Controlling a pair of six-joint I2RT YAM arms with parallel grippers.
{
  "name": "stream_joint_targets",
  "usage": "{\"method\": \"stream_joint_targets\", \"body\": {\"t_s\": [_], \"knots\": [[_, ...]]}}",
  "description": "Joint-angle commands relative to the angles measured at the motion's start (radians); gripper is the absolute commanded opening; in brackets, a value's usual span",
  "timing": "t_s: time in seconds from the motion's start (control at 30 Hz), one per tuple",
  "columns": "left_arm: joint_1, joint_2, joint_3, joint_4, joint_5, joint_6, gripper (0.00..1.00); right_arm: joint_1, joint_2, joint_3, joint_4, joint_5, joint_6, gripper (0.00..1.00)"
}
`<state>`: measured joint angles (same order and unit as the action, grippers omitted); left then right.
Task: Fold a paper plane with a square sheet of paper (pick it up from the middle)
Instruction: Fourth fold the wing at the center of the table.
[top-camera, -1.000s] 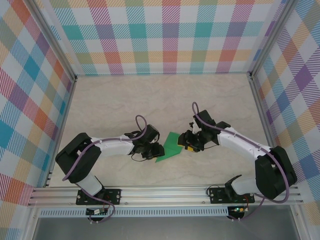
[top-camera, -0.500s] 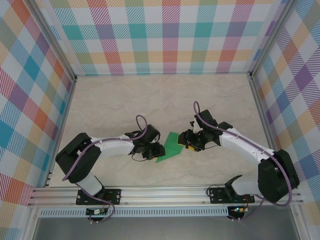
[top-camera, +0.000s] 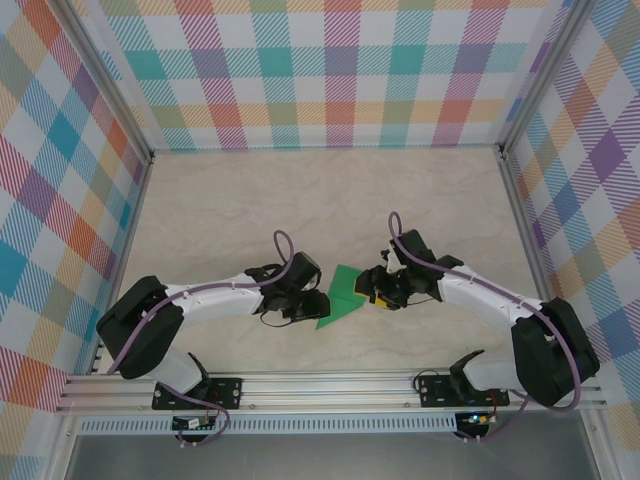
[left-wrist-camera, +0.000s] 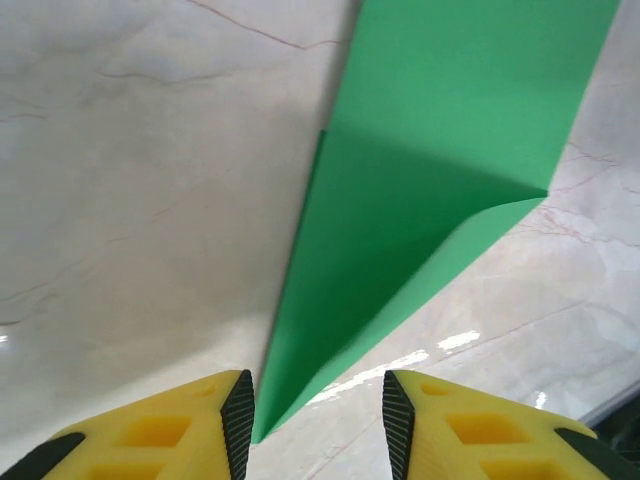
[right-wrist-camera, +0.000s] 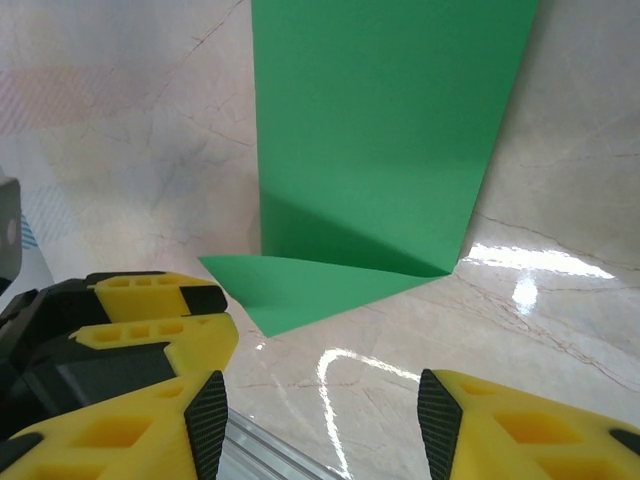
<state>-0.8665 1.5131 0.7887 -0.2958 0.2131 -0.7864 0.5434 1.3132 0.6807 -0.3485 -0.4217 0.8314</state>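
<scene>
A creased green sheet of paper (top-camera: 338, 300) lies flat on the pale marble desk (top-camera: 240, 200), between two robot arms. The left gripper (left-wrist-camera: 315, 402) stands partly open, with the paper's narrow folded tip between its fingers. The right gripper (right-wrist-camera: 320, 410) is open and empty, just beside the opposite folded edge.
</scene>
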Motion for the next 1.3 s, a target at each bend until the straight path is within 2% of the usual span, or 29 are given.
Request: {"method": "stream_joint_targets", "body": {"t_s": [0.0, 0.23, 0.4, 0.73, 0.93, 1.27], "knots": [[-0.003, -0.059, 0.037, -0.074, -0.067, 0.05, 0.4, 0.001, 0.027, -0.036, 0.075, -0.021, 0.054, 0.56], [-0.053, -0.138, 0.046, -0.042, -0.061, 0.152, 0.33, 0.004, 0.075, -0.068, 0.156, -0.036, 0.086, 0.56], [-0.1, -0.046, 0.117, -0.092, -0.086, 0.223, 0.3, 0.006, 0.111, -0.068, 0.206, -0.047, 0.091, 0.56], [-0.103, 0.115, 0.181, -0.122, -0.282, 0.224, 0.21, 0.012, 0.162, -0.052, 0.233, -0.044, 0.103, 0.56], [-0.103, 0.152, 0.174, -0.111, -0.31, 0.223, 0.2, 0.015, 0.167, -0.051, 0.235, -0.026, 0.111, 0.56], [-0.103, 0.177, 0.173, -0.102, -0.302, 0.228, 0.2, 0.02, 0.202, -0.044, 0.32, -0.068, 0.122, 0.56]]}}
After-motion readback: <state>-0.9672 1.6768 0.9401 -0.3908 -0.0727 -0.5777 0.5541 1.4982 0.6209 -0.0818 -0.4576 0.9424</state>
